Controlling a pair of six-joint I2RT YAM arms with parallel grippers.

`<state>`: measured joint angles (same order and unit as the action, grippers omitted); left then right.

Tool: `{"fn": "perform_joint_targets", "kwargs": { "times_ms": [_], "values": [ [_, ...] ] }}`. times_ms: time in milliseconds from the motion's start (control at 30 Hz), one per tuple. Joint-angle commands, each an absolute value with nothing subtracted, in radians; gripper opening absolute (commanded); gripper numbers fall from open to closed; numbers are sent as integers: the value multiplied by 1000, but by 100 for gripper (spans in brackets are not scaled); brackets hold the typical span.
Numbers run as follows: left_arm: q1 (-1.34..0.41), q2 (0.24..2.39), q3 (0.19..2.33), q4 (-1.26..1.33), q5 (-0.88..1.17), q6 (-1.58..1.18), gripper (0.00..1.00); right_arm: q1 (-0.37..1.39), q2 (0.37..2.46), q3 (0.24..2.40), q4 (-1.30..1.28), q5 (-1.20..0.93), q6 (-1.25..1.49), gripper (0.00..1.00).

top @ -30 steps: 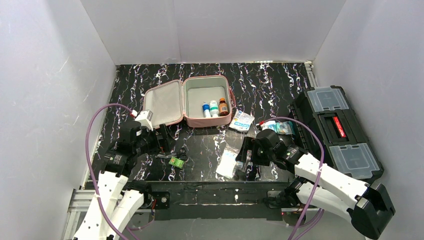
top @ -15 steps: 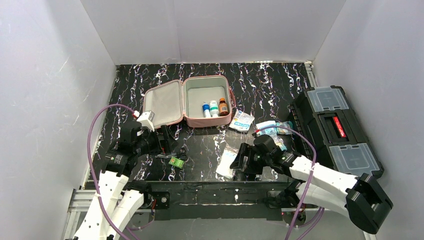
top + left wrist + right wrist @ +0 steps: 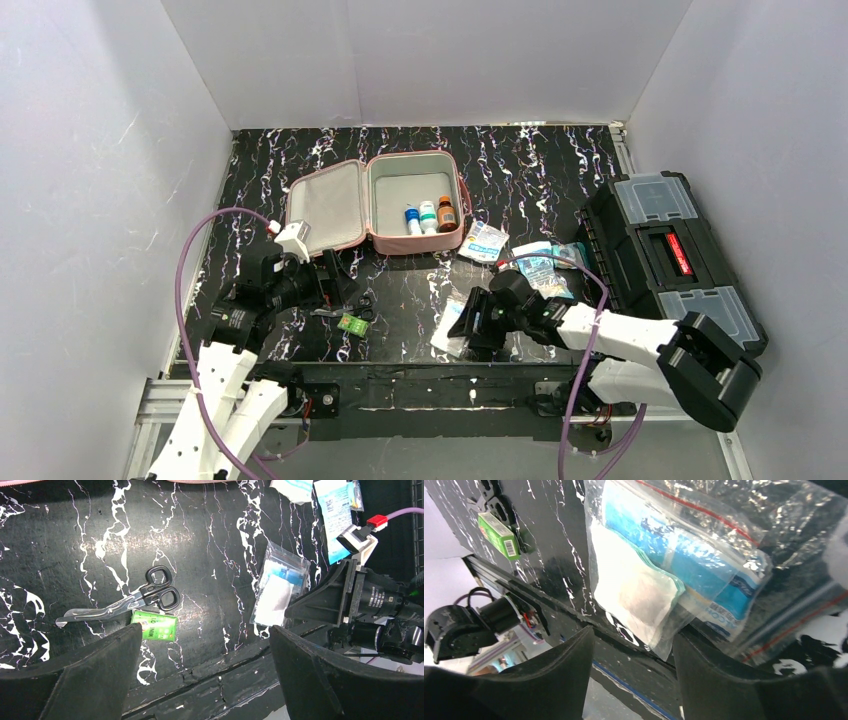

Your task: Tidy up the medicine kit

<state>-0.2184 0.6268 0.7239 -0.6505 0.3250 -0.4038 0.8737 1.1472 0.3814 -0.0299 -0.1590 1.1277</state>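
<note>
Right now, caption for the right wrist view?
Right gripper open, straddling the corner of a clear bag of white and blue packets; green box beyond.
</note>
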Motion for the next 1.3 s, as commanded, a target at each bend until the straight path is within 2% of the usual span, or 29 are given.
{"fn": "perform_joint_targets", "kwargs": {
  "times_ms": [0,167,400,500,1267],
  "values": [
    [-221,618,710,-646,347,-401,99,891,1226,373,-18,-71,1164,62],
    [-221,620,710,-644,352,-401,100,895,1292,359,35,-52,1188,37],
    [-220,617,708,-643,353,-401,100,902,1358,349,106,-49,1205,17],
    [-220,618,709,-642,353,-400,99,904,1364,349,128,-49,1206,2],
    [-221,605,709,-639,350,-400,99,911,1049,507,-137,82,1075,1]
  ]
}}
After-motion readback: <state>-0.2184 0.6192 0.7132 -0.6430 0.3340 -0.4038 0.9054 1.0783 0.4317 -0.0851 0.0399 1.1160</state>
